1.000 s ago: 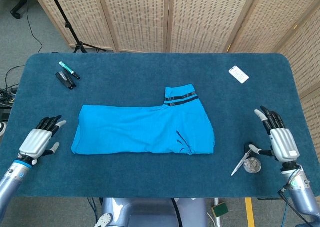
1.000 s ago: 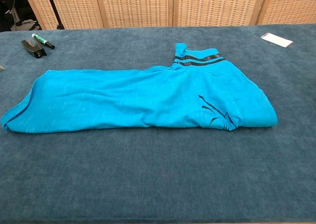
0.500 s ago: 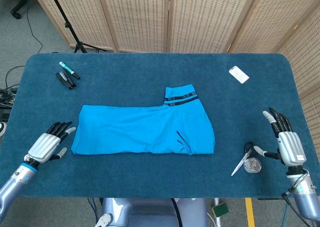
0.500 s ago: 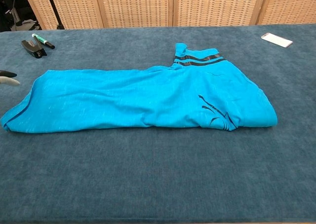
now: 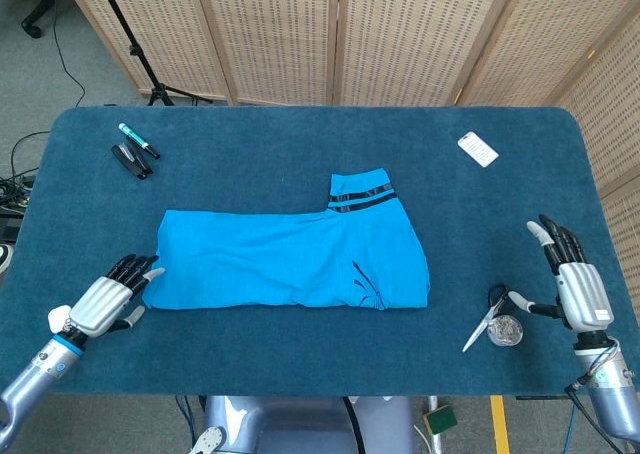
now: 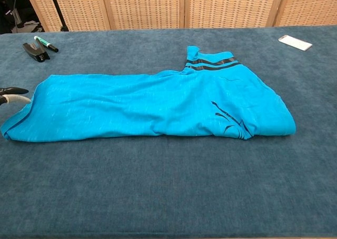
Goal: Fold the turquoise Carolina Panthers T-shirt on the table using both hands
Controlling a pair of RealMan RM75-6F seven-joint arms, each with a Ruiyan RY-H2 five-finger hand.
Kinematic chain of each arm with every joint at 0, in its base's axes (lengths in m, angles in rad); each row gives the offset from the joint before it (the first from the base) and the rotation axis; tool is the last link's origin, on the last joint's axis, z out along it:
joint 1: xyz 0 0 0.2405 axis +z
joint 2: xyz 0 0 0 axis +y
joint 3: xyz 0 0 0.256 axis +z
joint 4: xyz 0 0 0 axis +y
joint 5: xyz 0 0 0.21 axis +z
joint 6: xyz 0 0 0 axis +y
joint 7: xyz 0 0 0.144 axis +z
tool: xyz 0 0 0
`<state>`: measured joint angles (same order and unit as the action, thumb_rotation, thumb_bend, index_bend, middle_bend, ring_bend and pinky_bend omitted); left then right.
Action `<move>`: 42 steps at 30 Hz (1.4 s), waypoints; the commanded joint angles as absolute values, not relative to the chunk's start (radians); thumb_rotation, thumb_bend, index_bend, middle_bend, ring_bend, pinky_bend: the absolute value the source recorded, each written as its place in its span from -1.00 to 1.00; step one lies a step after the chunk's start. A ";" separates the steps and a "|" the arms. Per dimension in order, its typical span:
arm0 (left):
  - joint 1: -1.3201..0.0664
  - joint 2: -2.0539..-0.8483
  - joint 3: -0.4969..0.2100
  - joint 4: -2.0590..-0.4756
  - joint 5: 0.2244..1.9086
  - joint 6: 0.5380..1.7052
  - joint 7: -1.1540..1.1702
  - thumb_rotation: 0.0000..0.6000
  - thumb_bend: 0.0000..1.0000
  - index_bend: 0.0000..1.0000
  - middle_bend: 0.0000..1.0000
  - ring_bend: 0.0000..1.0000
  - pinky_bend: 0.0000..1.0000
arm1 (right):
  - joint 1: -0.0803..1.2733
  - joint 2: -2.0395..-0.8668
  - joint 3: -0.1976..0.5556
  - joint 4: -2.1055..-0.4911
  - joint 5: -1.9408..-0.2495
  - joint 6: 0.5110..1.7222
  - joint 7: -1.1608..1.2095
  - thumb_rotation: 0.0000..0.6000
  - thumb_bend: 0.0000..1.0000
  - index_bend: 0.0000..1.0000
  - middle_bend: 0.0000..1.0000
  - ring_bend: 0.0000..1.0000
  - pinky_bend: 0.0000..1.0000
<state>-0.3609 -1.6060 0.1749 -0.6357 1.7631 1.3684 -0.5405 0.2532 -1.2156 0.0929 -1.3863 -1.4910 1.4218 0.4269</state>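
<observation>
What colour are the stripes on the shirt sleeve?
Black, two bands across the turquoise sleeve; clearest in the chest view.

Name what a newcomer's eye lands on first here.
The turquoise T-shirt, partly folded into a long strip, lies mid-table on the dark blue table. The left hand reaches its left end, fingertips at the edge; the right hand hovers open by the scissors.
</observation>
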 commanded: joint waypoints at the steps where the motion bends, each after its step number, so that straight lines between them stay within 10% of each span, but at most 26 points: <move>1: -0.353 -1.619 0.186 -0.605 1.771 1.379 -0.554 1.00 -0.13 -0.93 -1.00 -1.00 -1.00 | 0.253 -1.215 0.094 -1.387 -1.492 1.420 0.427 1.00 -1.00 -1.00 -1.00 -1.00 -1.00; 23: -0.350 -1.731 0.184 -0.448 1.757 1.382 -0.588 1.00 -0.11 -0.78 -1.00 -1.00 -1.00 | 0.251 -1.207 0.104 -1.390 -1.494 1.401 0.461 1.00 -1.00 -1.00 -1.00 -1.00 -1.00; 42: -0.355 -1.771 0.170 -0.410 1.735 1.393 -0.621 1.00 -0.08 -0.22 -1.00 -1.00 -1.00 | 0.247 -1.205 0.106 -1.395 -1.503 1.400 0.458 1.00 -1.00 -1.00 -1.00 -1.00 -1.00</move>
